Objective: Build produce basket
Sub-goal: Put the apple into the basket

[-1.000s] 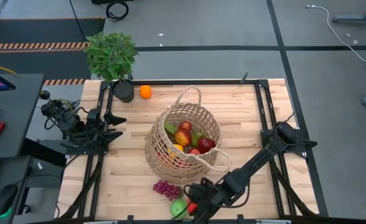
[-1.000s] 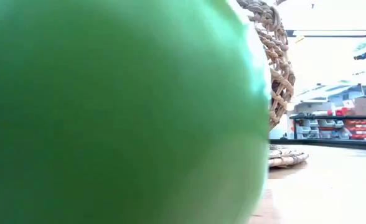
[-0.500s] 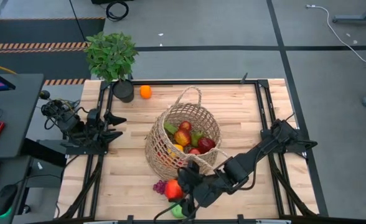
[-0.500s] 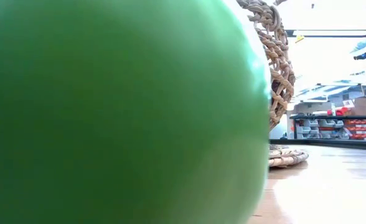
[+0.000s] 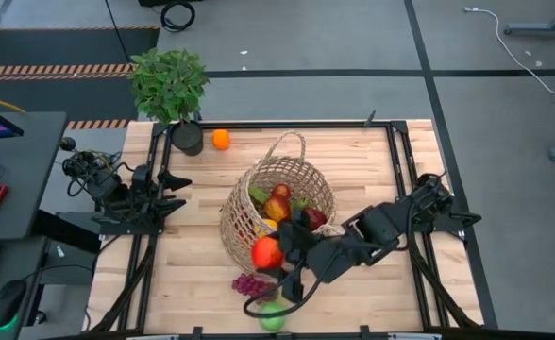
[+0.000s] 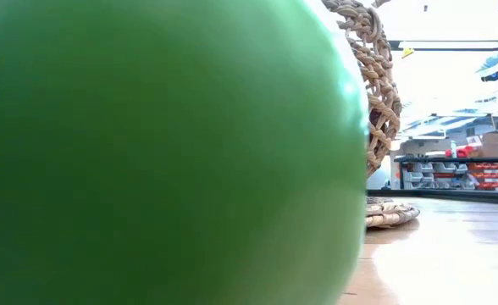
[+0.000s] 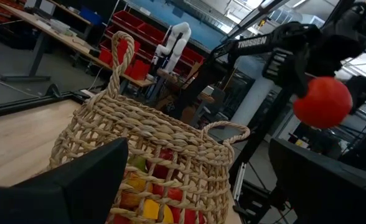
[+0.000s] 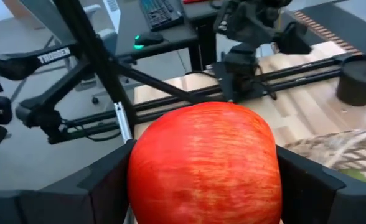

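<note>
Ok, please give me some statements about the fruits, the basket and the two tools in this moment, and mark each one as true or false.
1. The right tool is closed on a red apple. True.
2. The red apple already lies inside the basket. False: it is held in the air at the basket's near rim, not yet dropped.
3. An orange lies on the table beside the black plant pot. True.
4. The green apple is inside the basket. False: it lies on the table at the near edge, by the purple grapes.
5. The left tool holds the basket's handle. False: it waits open at the table's left side, apart from the basket.
</note>
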